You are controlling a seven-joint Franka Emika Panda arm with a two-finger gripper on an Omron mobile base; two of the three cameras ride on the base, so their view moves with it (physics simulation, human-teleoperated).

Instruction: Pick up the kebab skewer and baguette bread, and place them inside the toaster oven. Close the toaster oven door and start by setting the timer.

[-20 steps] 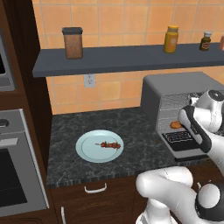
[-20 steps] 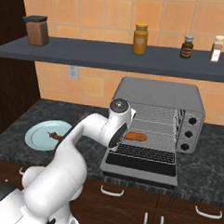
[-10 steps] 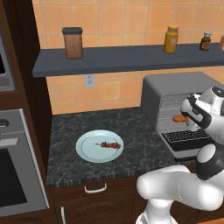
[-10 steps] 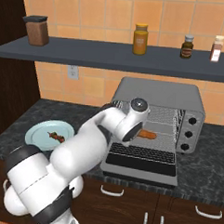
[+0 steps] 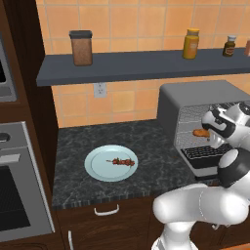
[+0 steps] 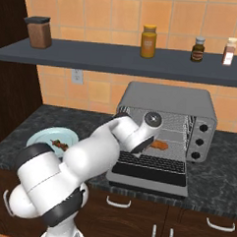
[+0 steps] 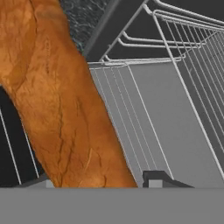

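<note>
The toaster oven (image 5: 195, 93) (image 6: 167, 99) stands on the counter with its door (image 5: 204, 157) (image 6: 148, 174) folded down flat. My gripper (image 5: 211, 133) (image 6: 146, 144) (image 7: 100, 181) reaches into the open front, shut on the baguette bread (image 5: 199, 132) (image 6: 159, 145) (image 7: 57, 96). The loaf hangs among the wire racks (image 7: 175, 57), just above the lower one. In the hand view it runs up from between the fingertips (image 7: 158, 178). The kebab skewer (image 5: 121, 161) (image 6: 59, 145) lies on the pale blue plate (image 5: 96, 170) (image 6: 43, 135) to the left of the oven.
Knobs (image 6: 203, 142) sit on the oven's right side. A dark shelf (image 5: 122, 66) above holds a brown canister (image 5: 81, 48) and spice jars (image 6: 148, 41). A built-in wall oven (image 5: 17, 195) fills the left. Dark counter lies between plate and toaster oven.
The gripper has carried the baguette from above the lowered door up and further into the oven cavity. The skewer and plate have not moved.
</note>
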